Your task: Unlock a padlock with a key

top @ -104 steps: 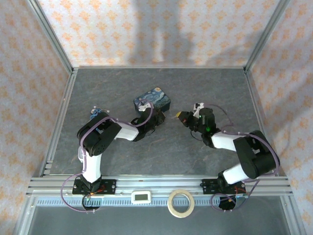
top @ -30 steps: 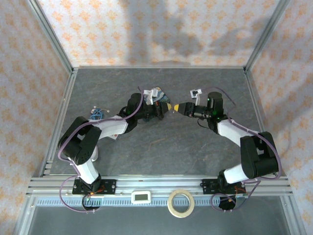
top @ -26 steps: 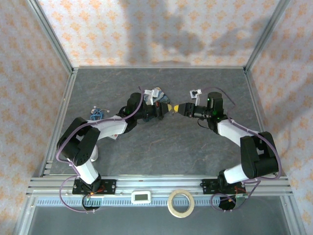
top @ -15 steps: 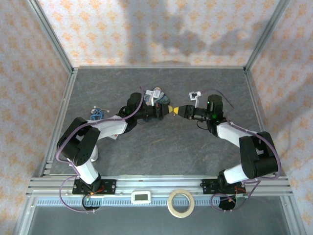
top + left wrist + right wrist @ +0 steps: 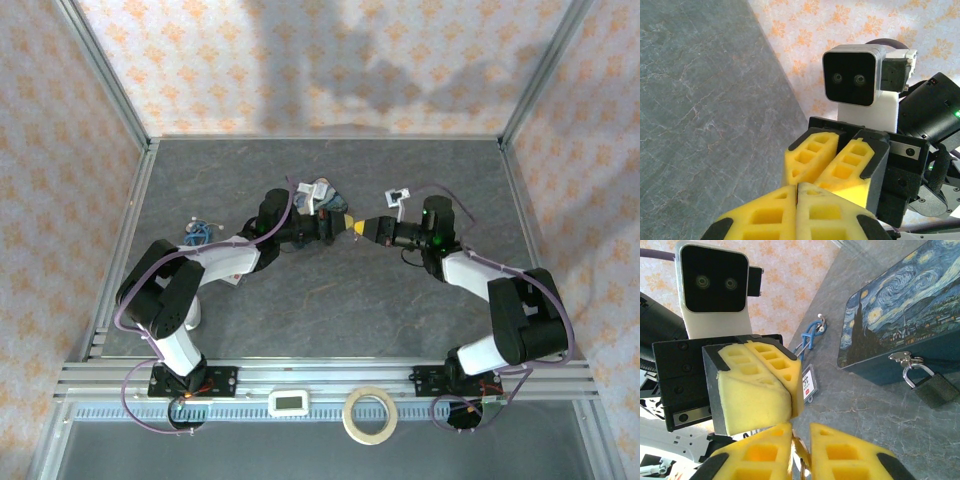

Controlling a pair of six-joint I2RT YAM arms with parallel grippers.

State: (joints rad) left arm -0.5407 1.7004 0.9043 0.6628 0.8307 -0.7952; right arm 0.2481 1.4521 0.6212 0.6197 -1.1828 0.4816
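top external view: the two arms reach in from the lower corners over the grey table (image 5: 330,300) and meet tip to tip at mid-frame, the left gripper (image 5: 345,221) just left of the right gripper (image 5: 362,229). a blue painted tin (image 5: 322,189) lies just above the left wrist, partly hidden by it. a white tag (image 5: 398,194) lies partly under the left forearm, and a blue cord (image 5: 197,232) lies at the left of the table. a tape roll (image 5: 368,414) and a small white timer (image 5: 292,402) rest on the rail at the bottom edge.

left wrist view: the left gripper (image 5: 797,200), at the bottom edge, has its yellow fingers pressed together. directly above it the right gripper (image 5: 815,172) points back at the lens, its fingers drawn close.

right wrist view: the right gripper (image 5: 800,432), at the bottom edge, keeps a narrow slot between its fingers. a thin tan sliver (image 5: 798,455) shows in that slot (too small to name; whether it is the key, and whether it is pinched, cannot be told). the left gripper (image 5: 790,400), at centre left, faces it with fingers pressed together. the padlock (image 5: 932,386) hangs by its shackle from the hasp on the tin's side wall at the right edge, its dark body resting on the table. the tin (image 5: 890,315) fills the upper right. the tag (image 5: 809,382) and cord (image 5: 810,337) lie between the tin and the left gripper.
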